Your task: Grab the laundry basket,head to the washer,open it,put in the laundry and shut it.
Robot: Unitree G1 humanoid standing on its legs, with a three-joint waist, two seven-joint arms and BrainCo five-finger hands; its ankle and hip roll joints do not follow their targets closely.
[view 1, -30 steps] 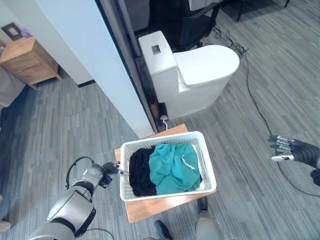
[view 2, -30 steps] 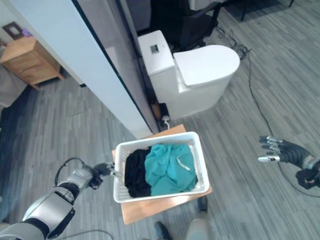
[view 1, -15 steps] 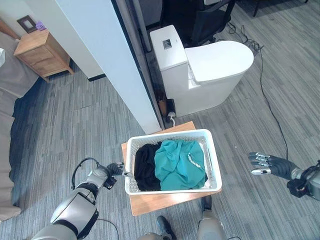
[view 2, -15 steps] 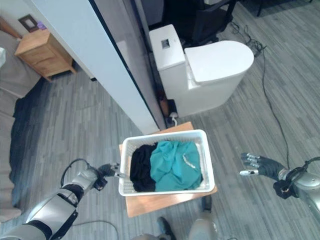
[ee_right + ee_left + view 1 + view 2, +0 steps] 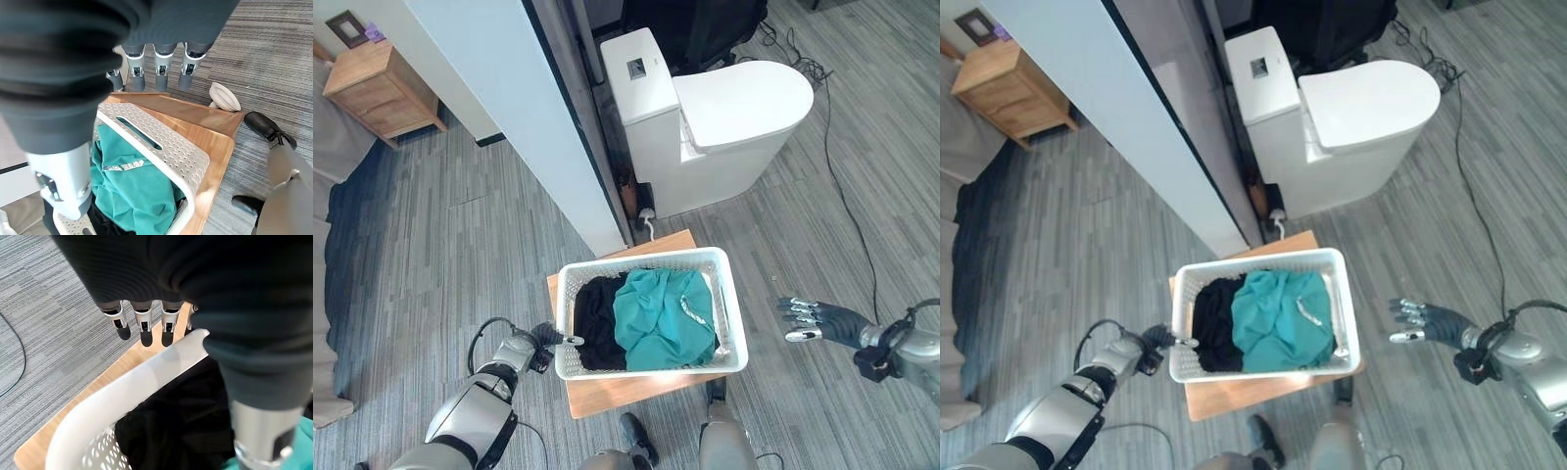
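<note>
Basket is sitting on the small wooden table, holding black and teal clothes. Since a second ago, the right hand has been coming in closer to the basket's right side, but it is not touching yet, and its fingers are straight and spread. The left hand is staying at the left rim, fingers straight, thumb over the edge, not gripping. So the grab is only getting started. Open floor is lying on both sides, with a toilet and wall just behind.
</note>
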